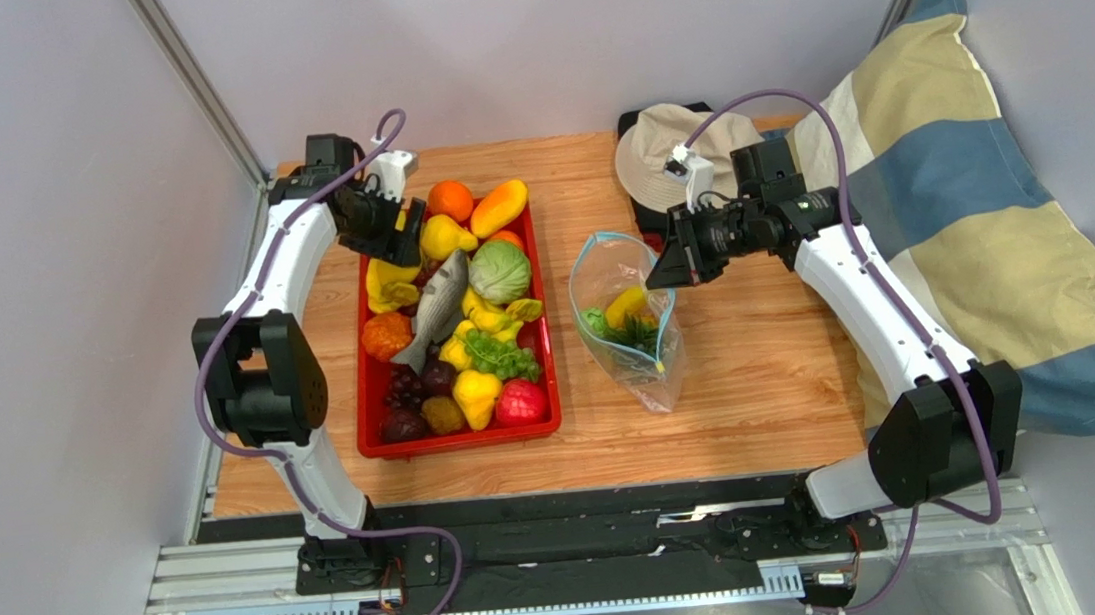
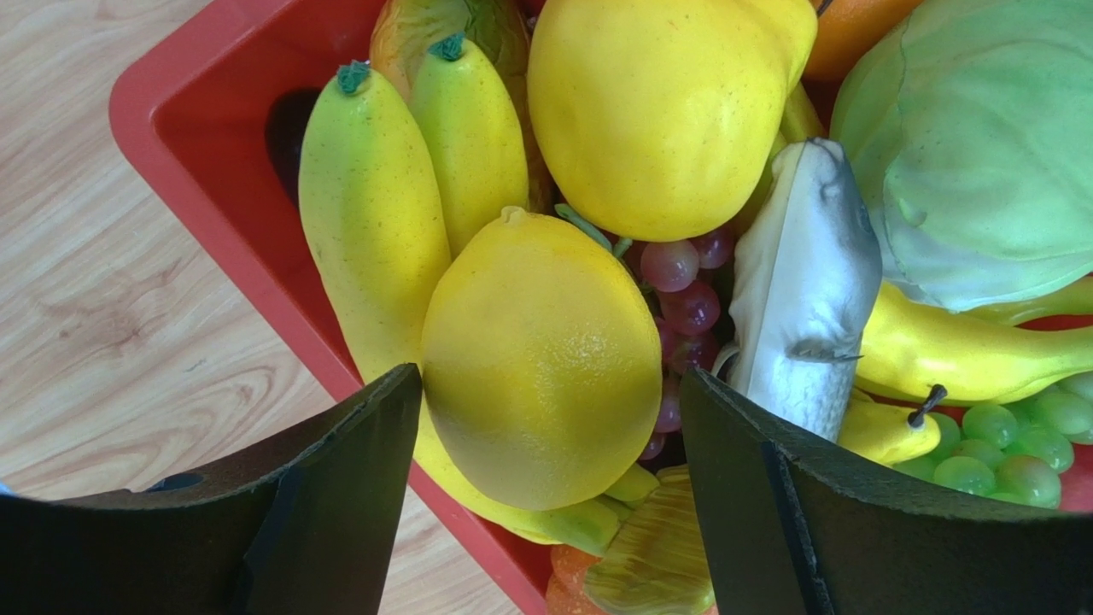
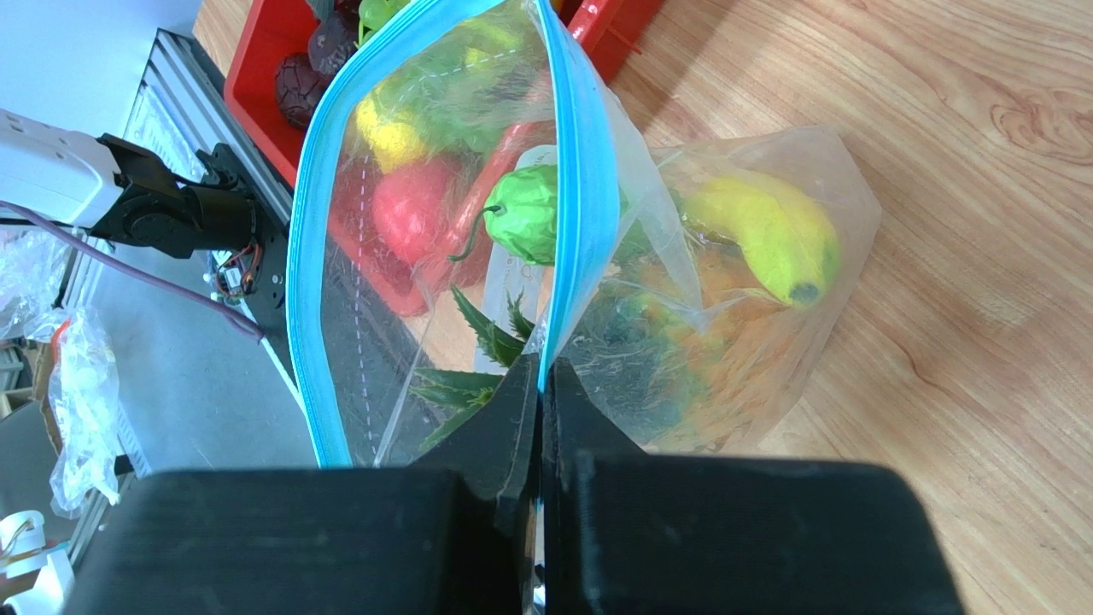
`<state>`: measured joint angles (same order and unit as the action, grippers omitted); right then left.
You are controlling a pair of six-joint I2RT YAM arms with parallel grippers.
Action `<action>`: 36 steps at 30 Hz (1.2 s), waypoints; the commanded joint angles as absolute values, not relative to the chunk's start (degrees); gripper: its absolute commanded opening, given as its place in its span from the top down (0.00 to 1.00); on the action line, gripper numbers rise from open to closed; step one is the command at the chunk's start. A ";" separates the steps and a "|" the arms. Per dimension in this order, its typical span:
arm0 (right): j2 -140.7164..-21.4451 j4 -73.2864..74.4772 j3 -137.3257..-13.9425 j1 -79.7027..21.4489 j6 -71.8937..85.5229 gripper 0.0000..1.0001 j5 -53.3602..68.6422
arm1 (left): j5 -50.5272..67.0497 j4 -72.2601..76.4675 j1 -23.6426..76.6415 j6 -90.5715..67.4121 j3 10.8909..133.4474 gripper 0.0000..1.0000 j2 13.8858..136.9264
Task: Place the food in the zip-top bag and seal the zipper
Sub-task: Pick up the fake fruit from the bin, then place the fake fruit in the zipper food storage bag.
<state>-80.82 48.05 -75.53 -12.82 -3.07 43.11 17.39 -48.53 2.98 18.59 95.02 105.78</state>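
The clear zip-top bag stands open on the table, right of the red tray. My right gripper is shut on the bag's blue zipper and pinches one side of the mouth. A yellow toy, a pineapple with green leaves and a small green vegetable show through the plastic. My left gripper is open over the tray's far left, and its fingers straddle a yellow lemon. The left finger is at the lemon's side. The right finger stands apart from it.
The tray holds several toys: bananas, a grey fish, a green cabbage, purple grapes, and a yellow pear. A beige hat lies at the back. A striped pillow lies on the right.
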 commanded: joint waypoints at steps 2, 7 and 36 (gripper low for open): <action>-81.47 48.43 -78.57 -12.57 -4.48 1.00 43.06 | 16.35 -48.16 3.69 21.01 93.96 0.18 105.91; -81.74 48.78 -78.84 -12.66 -4.74 1.00 43.15 | 16.61 -48.51 3.87 20.83 95.01 0.39 104.24; -82.44 47.72 -81.12 -11.34 -3.16 1.00 42.98 | 31.57 -29.81 41.31 0.26 99.67 0.67 98.78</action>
